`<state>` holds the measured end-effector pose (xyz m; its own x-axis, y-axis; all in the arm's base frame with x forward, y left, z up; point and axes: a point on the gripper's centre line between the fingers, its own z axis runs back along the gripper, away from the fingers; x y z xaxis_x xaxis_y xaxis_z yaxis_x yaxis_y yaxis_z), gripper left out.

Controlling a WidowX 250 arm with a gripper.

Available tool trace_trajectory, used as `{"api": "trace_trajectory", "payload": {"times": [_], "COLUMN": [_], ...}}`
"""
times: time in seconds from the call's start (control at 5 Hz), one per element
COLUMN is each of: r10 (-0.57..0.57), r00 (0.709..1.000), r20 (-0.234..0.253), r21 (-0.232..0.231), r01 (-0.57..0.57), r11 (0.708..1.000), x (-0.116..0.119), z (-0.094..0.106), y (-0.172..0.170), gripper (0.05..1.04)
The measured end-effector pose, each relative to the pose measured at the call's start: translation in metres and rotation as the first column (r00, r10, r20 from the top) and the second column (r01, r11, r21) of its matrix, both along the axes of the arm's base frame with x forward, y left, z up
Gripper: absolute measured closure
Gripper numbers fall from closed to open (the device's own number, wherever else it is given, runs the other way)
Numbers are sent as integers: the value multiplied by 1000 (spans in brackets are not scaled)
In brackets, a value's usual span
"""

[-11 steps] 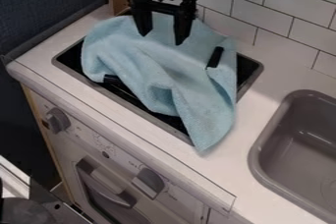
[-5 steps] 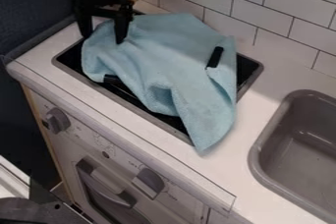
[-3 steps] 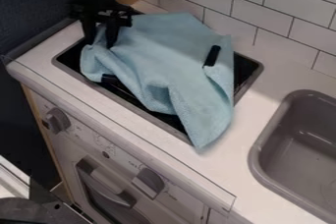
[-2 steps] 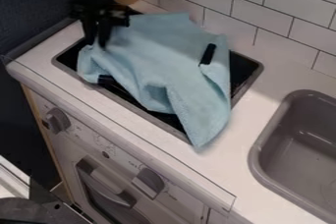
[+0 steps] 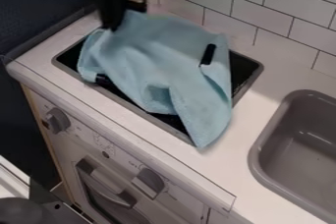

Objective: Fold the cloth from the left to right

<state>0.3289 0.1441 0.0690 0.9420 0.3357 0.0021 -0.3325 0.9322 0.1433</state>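
Oven front, 7 o'clock, gray knob [image 5: 149, 182] on it. White desk [image 5: 131, 122] above that. Gray sink [image 5: 259, 147] set in at 4 o'clock. Blue cloth [image 5: 174, 66] rumpled over black stovetop [image 5: 242, 73], middle to 11 o'clock, one corner pointing to 5 on the desk. Black bar [image 5: 208, 54] at cloth's 2 o'clock. Claw [image 5: 113, 27] at 11, closed, gripping cloth's far-left part. White tiles [image 5: 246, 12], 1 o'clock.

counter [image 5: 244, 125] bright | upper left dim | sink [image 5: 295, 169] glints | shadow beside cloth [image 5: 164, 56]
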Motion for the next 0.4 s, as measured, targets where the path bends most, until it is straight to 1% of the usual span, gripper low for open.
{"api": "trace_trajectory", "payload": {"times": [0.2,0.4], "r10": [-67,-170], "r00": [997,985], "r20": [28,16], "r21": [-22,-38], "r01": [67,171], "r11": [998,985], "x": [6,16], "z": [10,15], "y": [-41,-92], "gripper": [1032,1032]}}
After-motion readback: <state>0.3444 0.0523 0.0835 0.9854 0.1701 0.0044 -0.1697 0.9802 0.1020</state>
